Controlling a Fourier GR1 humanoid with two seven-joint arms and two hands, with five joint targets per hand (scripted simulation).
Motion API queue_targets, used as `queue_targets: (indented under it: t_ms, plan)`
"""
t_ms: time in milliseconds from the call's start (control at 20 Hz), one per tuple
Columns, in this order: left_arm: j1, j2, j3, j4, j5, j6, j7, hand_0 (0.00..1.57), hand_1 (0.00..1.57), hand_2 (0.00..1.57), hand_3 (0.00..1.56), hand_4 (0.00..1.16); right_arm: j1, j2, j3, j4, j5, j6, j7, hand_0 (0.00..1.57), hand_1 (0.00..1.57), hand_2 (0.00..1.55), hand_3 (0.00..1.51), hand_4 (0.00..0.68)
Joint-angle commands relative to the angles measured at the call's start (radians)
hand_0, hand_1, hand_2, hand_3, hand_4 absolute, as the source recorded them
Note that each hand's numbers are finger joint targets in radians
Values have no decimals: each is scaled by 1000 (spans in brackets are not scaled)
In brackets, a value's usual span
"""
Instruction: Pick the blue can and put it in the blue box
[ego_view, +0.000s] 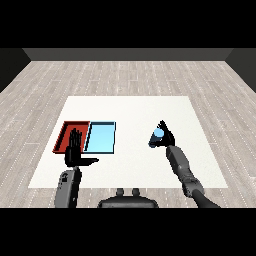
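Observation:
The blue can (156, 137) is right of the table's middle, tilted, with my right hand (166, 136) curled round it. The light blue tray (100, 137) lies to the left of the can, with a stretch of white table between them. My left hand (75, 149) is held upright with straight fingers in front of the red tray (65, 134), its thumb pointing right toward the blue tray's near corner. It holds nothing.
The red tray and the light blue tray lie side by side on the left half of the white table (130, 112). My left forearm (68, 187) rises from the near edge below the trays. My right forearm (182, 167) comes in from the lower right.

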Motion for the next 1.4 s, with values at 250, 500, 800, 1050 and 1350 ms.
queue_targets:
  t_ms: [250,500,800,1050,1350]
  plan:
    - [30,-18,-21,-42,3,8,27,0,0,0,0,0,-41,31,-3,124,32,-21,-97,0,0,0,0,0]
    - [-20,-33,-34,19,-40,33,-13,0,0,0,0,0,-56,21,5,124,57,-121,-75,1340,1340,1394,1332,397]
    - [20,22,13,-5,16,-34,-7,0,0,0,0,0,-69,8,29,23,68,-194,70,1568,1568,1502,1457,677]
    - [4,6,0,-20,20,-22,11,0,0,0,0,0,-43,12,38,26,92,-200,7,1552,1552,1481,1428,672]
    - [-39,-49,-119,-12,-86,93,41,0,0,0,0,0,-89,-2,31,-3,89,-184,-12,1491,1491,1451,1408,652]
